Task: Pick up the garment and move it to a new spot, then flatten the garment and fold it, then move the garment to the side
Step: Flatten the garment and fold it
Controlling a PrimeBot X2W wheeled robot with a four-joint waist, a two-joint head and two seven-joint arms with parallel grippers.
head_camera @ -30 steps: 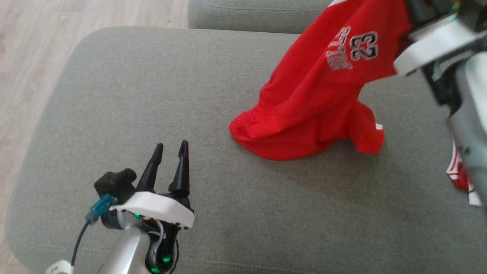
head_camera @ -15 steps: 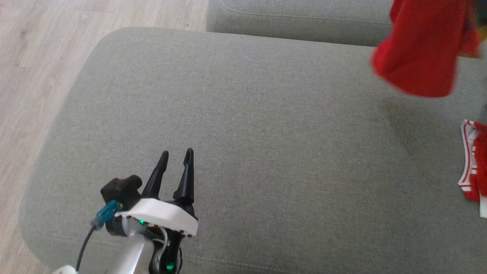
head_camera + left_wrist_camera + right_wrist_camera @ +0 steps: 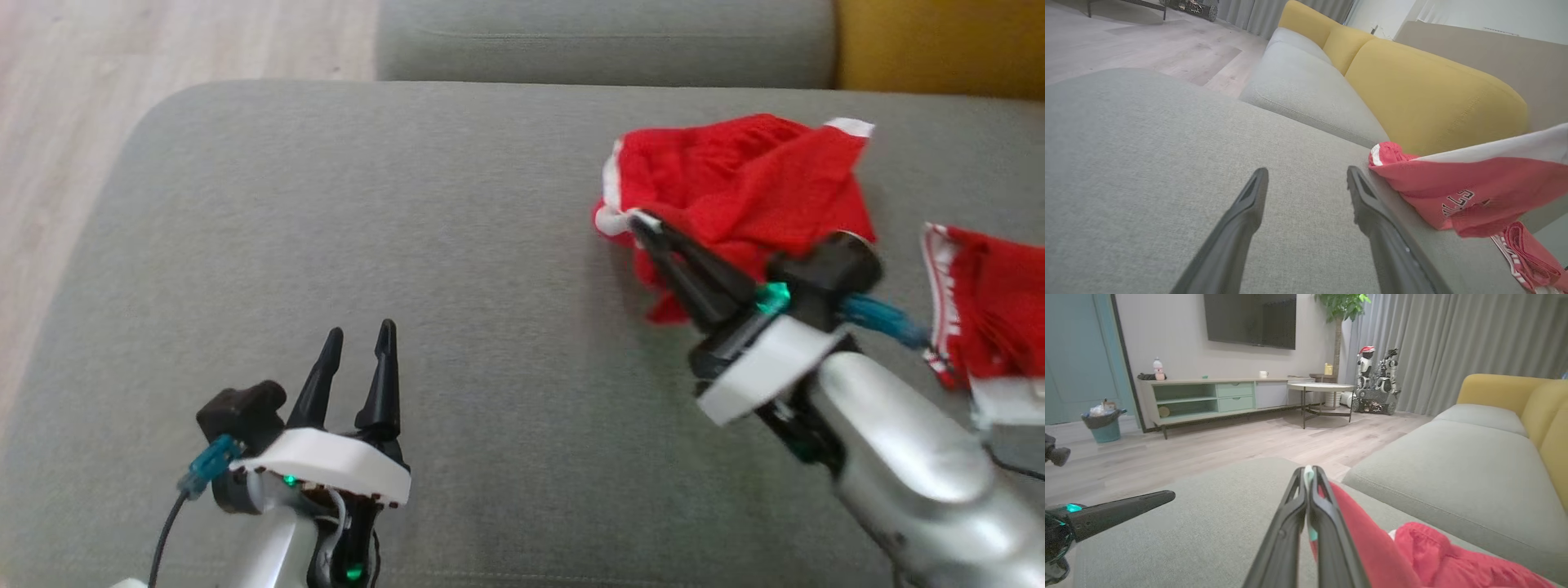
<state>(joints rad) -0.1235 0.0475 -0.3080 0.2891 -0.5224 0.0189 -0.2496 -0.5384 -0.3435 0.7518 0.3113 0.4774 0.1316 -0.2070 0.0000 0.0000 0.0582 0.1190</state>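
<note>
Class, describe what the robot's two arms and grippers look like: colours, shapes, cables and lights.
Both the left gripper and right gripper have two long, tapering black fingers rising from a white collar. A black camera block sits beside each, with a teal plug; the left one's trails a black cable. Forearms are silver, with small green lights.

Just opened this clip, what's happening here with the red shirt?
The right gripper is shut on the white-trimmed edge of the red jersey, bunched on the grey cushion. The left gripper hovers open and empty nearer the robot. No flattening or folding yet. Another red garment lies at the right.
</note>
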